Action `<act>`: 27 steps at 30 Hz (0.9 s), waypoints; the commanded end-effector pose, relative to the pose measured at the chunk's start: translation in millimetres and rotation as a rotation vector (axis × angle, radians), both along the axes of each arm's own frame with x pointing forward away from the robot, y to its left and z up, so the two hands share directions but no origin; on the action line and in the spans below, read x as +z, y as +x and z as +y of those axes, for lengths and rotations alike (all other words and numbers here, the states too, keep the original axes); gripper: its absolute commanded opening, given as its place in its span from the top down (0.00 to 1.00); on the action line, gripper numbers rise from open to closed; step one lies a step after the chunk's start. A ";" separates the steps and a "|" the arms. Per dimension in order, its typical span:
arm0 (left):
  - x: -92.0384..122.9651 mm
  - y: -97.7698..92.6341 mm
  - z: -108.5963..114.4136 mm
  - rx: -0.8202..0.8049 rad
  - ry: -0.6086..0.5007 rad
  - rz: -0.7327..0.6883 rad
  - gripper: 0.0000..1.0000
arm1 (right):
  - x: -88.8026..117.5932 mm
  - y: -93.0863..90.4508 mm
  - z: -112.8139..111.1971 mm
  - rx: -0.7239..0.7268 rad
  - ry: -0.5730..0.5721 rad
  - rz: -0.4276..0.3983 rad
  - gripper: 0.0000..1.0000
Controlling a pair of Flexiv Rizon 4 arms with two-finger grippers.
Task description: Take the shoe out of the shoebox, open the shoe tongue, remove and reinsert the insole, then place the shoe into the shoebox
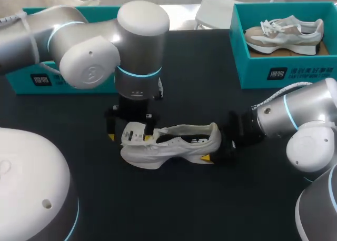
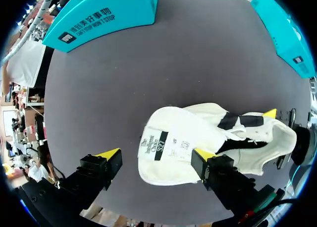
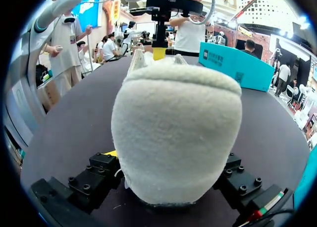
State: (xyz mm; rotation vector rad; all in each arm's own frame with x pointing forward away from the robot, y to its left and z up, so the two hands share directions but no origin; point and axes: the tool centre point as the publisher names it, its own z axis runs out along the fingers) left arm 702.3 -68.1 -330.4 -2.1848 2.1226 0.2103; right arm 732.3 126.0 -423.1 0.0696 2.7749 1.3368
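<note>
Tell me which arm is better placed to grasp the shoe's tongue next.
Left. The left gripper hangs open right over the tongue, one fingertip at each side. The right gripper is shut on the heel of the white shoe, probably steadying it.

"See that shoe [image 1: 174, 143]? Its heel [image 3: 176, 133] looks like rough, woolly fleece, matt all over."

"Yes, and the tongue [image 2: 168, 147] is smoother cloth with a flat printed label. The table [image 1: 210, 199] is dark and matt."

"The left arm [image 1: 89, 62] and right arm [image 1: 310, 120] look like smooth, satin-grey metal or plastic, I cannot tell which. The teal shoebox [image 1: 287, 72] looks like matt card."
</note>
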 end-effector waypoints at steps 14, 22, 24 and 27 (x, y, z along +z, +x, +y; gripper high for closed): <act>119.1 -14.4 -63.6 -1.161 -0.086 -0.080 0.00 | -2.5 0.5 -0.5 0.000 -0.005 0.001 1.00; 134.5 -8.2 -84.6 -1.603 -0.175 0.056 0.00 | -2.5 0.5 -0.5 0.000 -0.005 0.001 1.00; 134.4 -5.3 -89.3 -1.655 -0.210 0.076 0.07 | -2.5 0.5 -0.5 0.000 -0.005 0.001 1.00; 133.8 -11.2 -96.0 -1.739 -0.244 0.107 1.00 | -2.5 0.5 -0.5 0.000 -0.005 0.001 1.00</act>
